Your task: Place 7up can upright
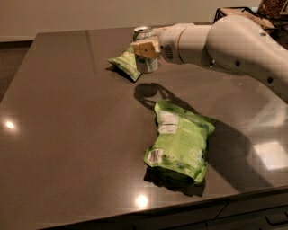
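The 7up can (145,63) is a small silver can held upright in my gripper (146,48), its round top (141,31) showing. It is above the dark table (67,117), over the near edge of a small green snack bag (125,61) at the back. The tan finger pad (146,48) lies across the can's side. The gripper is shut on the can. My white arm (225,42) reaches in from the right. The can's shadow (148,92) falls on the table in front of it.
A larger green snack bag (180,141) lies flat near the table's front edge. A dark basket (243,13) with items stands at the back right. The table's front edge (180,209) runs along the bottom.
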Robot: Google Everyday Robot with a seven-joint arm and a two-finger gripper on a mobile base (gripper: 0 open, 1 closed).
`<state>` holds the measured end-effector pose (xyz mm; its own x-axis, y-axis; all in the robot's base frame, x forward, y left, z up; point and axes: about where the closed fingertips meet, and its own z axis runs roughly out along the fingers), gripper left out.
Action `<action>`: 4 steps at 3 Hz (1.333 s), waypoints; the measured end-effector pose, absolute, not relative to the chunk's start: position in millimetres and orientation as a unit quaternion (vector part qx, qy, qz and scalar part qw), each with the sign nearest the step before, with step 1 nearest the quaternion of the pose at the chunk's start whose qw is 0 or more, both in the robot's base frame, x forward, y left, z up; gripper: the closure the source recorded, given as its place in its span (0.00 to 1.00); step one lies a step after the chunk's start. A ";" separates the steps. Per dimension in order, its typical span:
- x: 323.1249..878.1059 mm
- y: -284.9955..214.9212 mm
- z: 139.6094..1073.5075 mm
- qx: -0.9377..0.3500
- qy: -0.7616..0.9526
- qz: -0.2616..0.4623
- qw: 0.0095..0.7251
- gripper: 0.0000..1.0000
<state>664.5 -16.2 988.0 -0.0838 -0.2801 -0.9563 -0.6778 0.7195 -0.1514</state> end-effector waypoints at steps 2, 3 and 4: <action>678.0 -50.7 969.3 -0.303 0.711 0.166 0.612 1.00; 682.4 -64.8 958.5 -0.290 0.710 0.169 0.619 1.00; 685.2 -73.3 950.6 -0.284 0.707 0.172 0.625 1.00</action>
